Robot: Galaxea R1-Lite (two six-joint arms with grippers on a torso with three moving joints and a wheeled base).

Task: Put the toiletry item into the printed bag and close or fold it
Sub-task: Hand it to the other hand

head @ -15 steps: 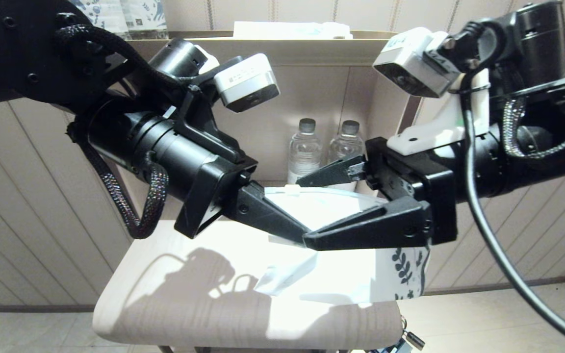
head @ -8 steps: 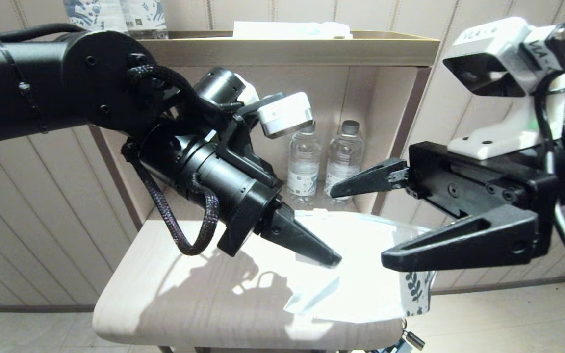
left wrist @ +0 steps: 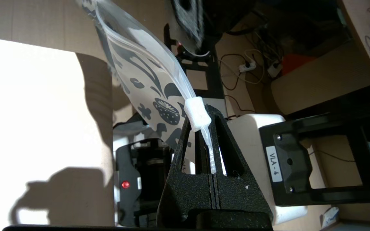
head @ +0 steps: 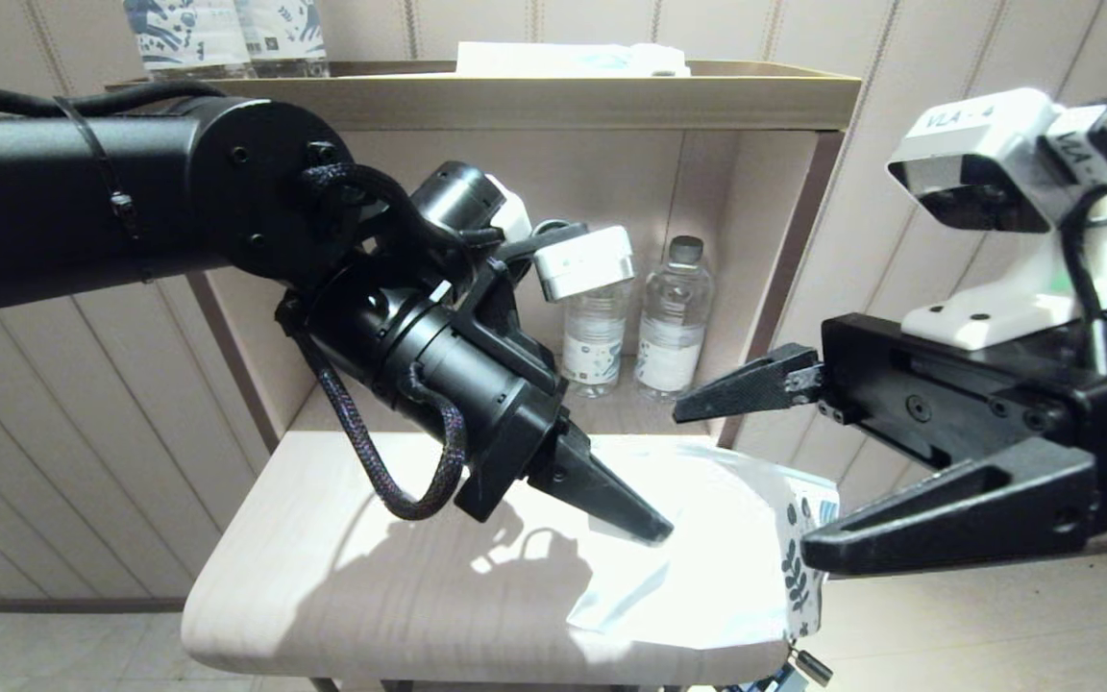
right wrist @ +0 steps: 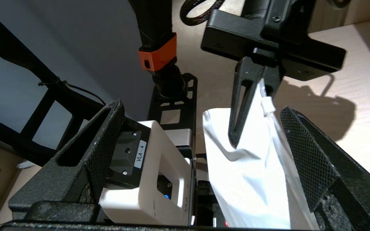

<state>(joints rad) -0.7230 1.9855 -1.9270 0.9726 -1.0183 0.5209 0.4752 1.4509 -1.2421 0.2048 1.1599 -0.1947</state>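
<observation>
The printed bag (head: 707, 586) is a white pouch with a dark leaf print at one end. It rests on the right end of the pale table (head: 323, 577), its printed end over the right edge. My left gripper (head: 651, 531) is shut on the bag's top strip, right beside the small white slider (left wrist: 198, 114). My right gripper (head: 741, 486) stands open to the right of the bag. In the right wrist view the bag (right wrist: 252, 179) sits between its spread fingers without touching either. The toiletry item is hidden.
Two clear water bottles (head: 674, 317) stand in the open shelf niche behind the table. On the shelf top are blue-printed bottles (head: 227, 29) and a pale flat packet (head: 573, 58). The table's left half is bare.
My right gripper has pulled back to the right, away from the bag, still open. My left gripper has swung down and right, carrying the bag's top strip lower toward the table.
</observation>
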